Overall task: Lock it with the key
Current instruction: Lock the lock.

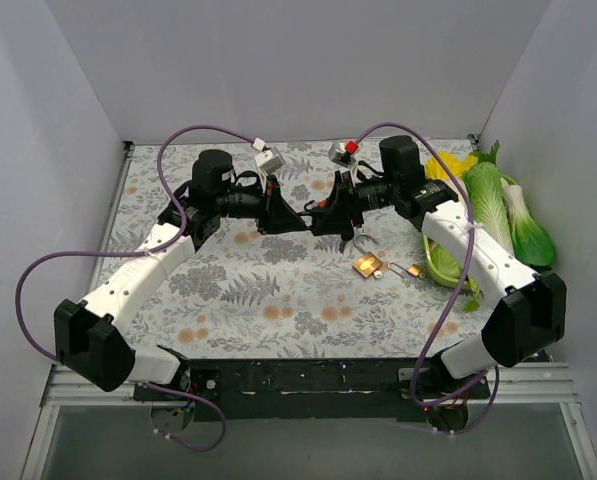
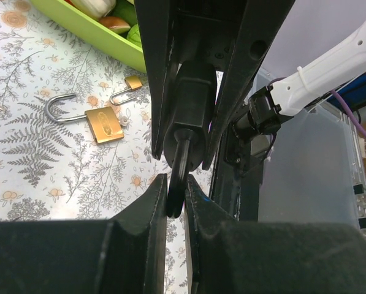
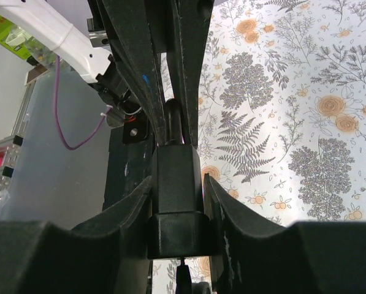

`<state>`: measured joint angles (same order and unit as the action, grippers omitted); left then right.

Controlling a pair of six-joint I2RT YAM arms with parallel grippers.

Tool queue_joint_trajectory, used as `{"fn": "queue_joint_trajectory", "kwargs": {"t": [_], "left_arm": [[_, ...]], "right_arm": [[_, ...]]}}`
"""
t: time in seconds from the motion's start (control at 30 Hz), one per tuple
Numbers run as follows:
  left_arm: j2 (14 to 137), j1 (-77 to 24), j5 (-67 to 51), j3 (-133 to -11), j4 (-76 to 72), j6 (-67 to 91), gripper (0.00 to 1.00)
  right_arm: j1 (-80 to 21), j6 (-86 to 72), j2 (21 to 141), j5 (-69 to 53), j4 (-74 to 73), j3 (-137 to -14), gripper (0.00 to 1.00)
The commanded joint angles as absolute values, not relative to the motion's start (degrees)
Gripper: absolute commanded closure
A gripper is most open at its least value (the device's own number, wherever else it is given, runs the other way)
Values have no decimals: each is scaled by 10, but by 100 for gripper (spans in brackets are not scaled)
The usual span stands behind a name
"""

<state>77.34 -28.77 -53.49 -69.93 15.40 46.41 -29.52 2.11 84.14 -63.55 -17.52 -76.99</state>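
Note:
A black padlock is clamped between my right gripper's fingers, held in the air over the middle of the table. A black-headed key is pinched in my left gripper, and its shaft runs straight into the padlock's body. In the top view the left gripper and the right gripper meet tip to tip above the mat. The padlock's shackle is hidden behind the fingers.
A brass padlock with its shackle open lies on the floral mat, a smaller brass padlock beside it. A green bowl and toy vegetables sit at the right edge. White walls enclose the table.

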Motion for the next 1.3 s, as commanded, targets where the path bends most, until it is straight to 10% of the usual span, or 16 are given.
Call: {"fn": "queue_joint_trajectory", "kwargs": {"t": [0.0,0.67,0.8,1.13,1.27], "left_arm": [[823,-400,-523,-698,-55,497,100],[774,-308,-545,-733,112,447,100],[760,-294,-557,-746,137,427,100],[742,-253,-604,-748,143,437,100],[735,-253,-619,-758,193,389,100]], "right_arm": [[-414,-2,843,-748,-6,-780,99],[-335,233,844,-684,-309,-838,99],[-323,236,839,-664,-322,-832,67],[-281,190,816,-643,-293,-800,25],[-265,205,813,-635,-315,-807,23]]}}
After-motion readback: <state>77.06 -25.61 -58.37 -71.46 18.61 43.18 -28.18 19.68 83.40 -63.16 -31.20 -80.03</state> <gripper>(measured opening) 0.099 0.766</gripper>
